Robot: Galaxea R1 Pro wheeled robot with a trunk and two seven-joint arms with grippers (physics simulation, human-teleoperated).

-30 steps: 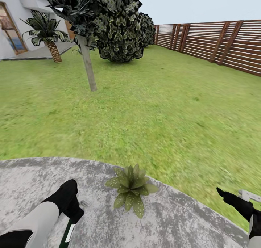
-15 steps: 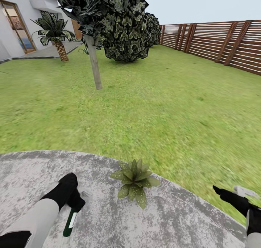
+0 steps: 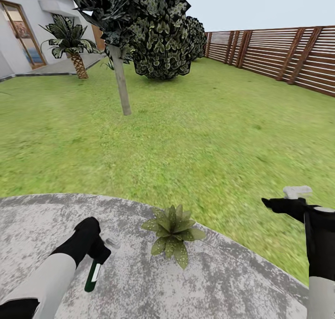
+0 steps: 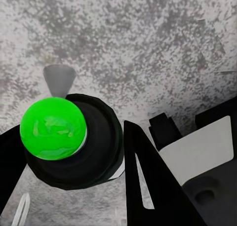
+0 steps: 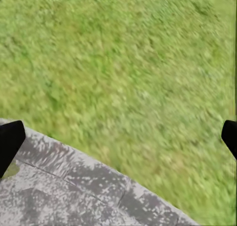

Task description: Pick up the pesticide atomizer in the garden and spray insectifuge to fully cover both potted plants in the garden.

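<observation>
Left pincer (image 3: 98,253): closed on the pesticide atomizer (image 3: 92,276), low in the lower left of the head view, above the stone patio (image 3: 223,281).

Pesticide atomizer: a dark-green bottle with a white stripe, hanging bottom-down from the grip; in the left wrist view its bright green end (image 4: 53,129) sits between the black fingers (image 4: 158,186). The green top is not hidden by the grip.

Right pincer (image 3: 279,203): raised at the right edge of the head view, over the lawn (image 3: 195,137); it carries nothing, and the right wrist view shows its two dark fingertips far apart at the frame's edges, grass and patio rim between them.

Potted plant (image 3: 173,233): a low rosette of speckled leaves at lower centre, on the patio near its rim, just right of the atomizer and apart from it.

Backdrop: tree (image 3: 121,81) at upper left, slat fence (image 3: 279,58) at upper right.

Risk: the nozzle's heading cannot be read here; if it faces away from the rosette, spray would likely fall on stone and leave the leaves bare. A second plant is yet to be treated.
</observation>
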